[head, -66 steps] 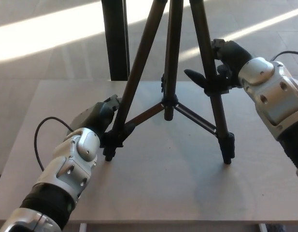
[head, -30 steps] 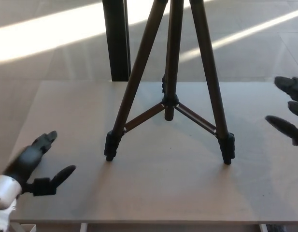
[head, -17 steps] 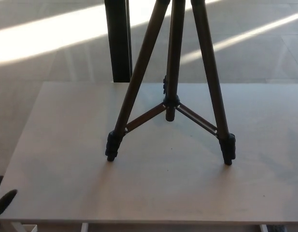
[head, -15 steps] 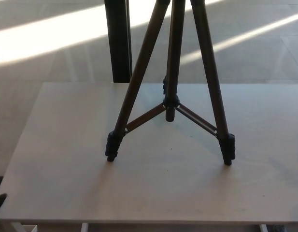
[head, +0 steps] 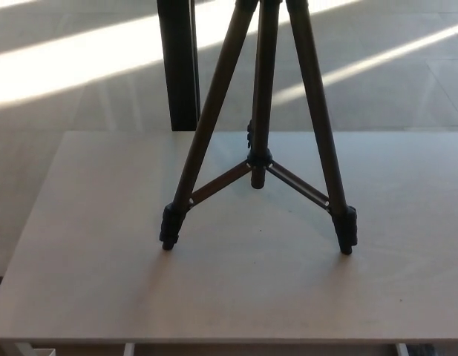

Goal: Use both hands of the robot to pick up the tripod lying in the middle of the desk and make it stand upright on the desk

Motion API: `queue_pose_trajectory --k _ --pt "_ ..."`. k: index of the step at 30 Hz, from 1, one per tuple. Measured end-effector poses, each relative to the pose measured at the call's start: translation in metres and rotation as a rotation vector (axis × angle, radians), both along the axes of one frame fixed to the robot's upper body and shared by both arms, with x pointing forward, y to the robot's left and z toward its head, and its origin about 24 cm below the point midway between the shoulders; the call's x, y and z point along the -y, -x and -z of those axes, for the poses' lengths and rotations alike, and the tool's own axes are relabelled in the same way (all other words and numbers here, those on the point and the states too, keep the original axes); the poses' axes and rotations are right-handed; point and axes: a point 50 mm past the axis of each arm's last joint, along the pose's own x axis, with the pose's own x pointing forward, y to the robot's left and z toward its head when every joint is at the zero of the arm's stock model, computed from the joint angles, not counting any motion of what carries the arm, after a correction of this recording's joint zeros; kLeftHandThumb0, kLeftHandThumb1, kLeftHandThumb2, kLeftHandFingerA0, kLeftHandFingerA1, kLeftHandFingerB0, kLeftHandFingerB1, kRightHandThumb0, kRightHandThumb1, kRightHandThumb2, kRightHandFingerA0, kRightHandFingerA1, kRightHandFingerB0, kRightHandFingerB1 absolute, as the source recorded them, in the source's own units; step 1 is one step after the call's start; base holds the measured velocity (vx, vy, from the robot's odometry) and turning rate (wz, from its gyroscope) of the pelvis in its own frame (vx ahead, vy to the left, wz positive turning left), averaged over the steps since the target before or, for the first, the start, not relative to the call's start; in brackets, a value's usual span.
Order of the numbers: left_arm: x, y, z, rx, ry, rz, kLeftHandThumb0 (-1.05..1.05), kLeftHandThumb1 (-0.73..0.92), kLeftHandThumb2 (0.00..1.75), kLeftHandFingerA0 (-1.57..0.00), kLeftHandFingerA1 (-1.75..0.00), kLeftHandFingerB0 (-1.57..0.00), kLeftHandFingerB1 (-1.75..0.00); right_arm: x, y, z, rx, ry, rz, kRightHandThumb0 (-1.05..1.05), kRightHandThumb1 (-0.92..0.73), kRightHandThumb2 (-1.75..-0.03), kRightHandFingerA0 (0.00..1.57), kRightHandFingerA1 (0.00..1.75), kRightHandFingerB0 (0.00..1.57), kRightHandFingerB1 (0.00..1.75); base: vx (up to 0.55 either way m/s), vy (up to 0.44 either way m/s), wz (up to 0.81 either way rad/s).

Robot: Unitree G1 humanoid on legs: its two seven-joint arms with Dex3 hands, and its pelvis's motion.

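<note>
Dark metal tripod [head: 260,159] stands upright on the desk [head: 80,282], near its middle and a little toward 12 o'clock. I see two rubber feet planted, one at about 8 o'clock, one at about 4; the third leg runs back toward 12 and I cannot see its foot. Braces spread from the hub on the centre column to the two front legs, so the stance looks locked open. Head of the tripod is cut off by the top edge.

Neither hand is in my view, so I cannot say whether the fingers are apart or closed. Nothing touches the tripod.

My read: task is done, or as good as done.

Handling notes, as judgement only. Legs look stiff and thin, probably light for their length, and top-heavy if a head is fitted. Tubes look smooth, so a hold could slip; the rubber feet should grip the desk. If I had to correct it, I would take one front leg in each hand, above the braces.

Black post [head: 177,63] stands beyond the desk at 11 o'clock.
</note>
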Motion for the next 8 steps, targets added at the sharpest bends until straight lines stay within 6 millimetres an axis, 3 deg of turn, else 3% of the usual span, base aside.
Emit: queue_pose_trajectory --k 1,2,4,5,6,7,8 --pt "-0.001 0.010 0.002 -0.005 0.008 -0.030 -0.36 0.60 1.12 -0.05 -0.57 0.00 -0.51 0.004 0.006 0.003 0.005 -0.013 0.033 -0.77 -0.53 -0.89 0.00 0.25 0.06 0.13 0.00 0.000 0.00" --pt "-0.002 0.020 0.004 -0.013 0.017 -0.061 -0.36 0.59 1.11 -0.04 -0.56 0.00 -0.51 0.008 0.013 0.007 0.013 -0.028 0.070 -0.87 -0.56 -0.87 0.00 0.16 0.00 0.00 0.00 0.000 0.00" --pt "-0.003 0.047 0.012 -0.044 0.049 -0.153 -0.36 0.59 1.11 -0.04 -0.56 0.00 -0.51 0.014 0.031 0.020 0.035 -0.078 0.169 -0.87 -0.56 -0.87 0.00 0.16 0.00 0.00 0.00 0.000 0.00" --pt "-0.003 0.050 0.013 -0.048 0.053 -0.164 -0.59 0.75 0.62 -0.14 -0.58 -0.16 -0.41 0.015 0.033 0.022 0.037 -0.084 0.180 -0.67 -0.73 -0.63 0.00 0.18 0.00 0.14 0.00 0.000 0.00" --pt "-0.004 0.067 0.019 -0.079 0.077 -0.226 -0.58 0.78 0.63 -0.26 -0.51 -0.18 -0.37 0.017 0.045 0.033 0.047 -0.121 0.237 -0.88 -0.58 -0.89 0.00 0.14 0.00 0.00 0.00 0.000 0.00" --pt "-0.004 0.074 0.022 -0.091 0.090 -0.254 -0.58 0.78 0.63 -0.26 -0.51 -0.18 -0.37 0.017 0.050 0.039 0.050 -0.138 0.261 -0.88 -0.58 -0.89 0.00 0.14 0.00 0.00 0.00 0.000 0.00" --pt "-0.003 0.085 0.028 -0.117 0.113 -0.293 -0.60 0.62 0.87 -0.22 -0.54 -0.12 -0.45 0.016 0.056 0.048 0.048 -0.167 0.292 -0.84 -0.62 -0.98 0.00 0.53 0.00 0.09 0.00 0.000 0.00"
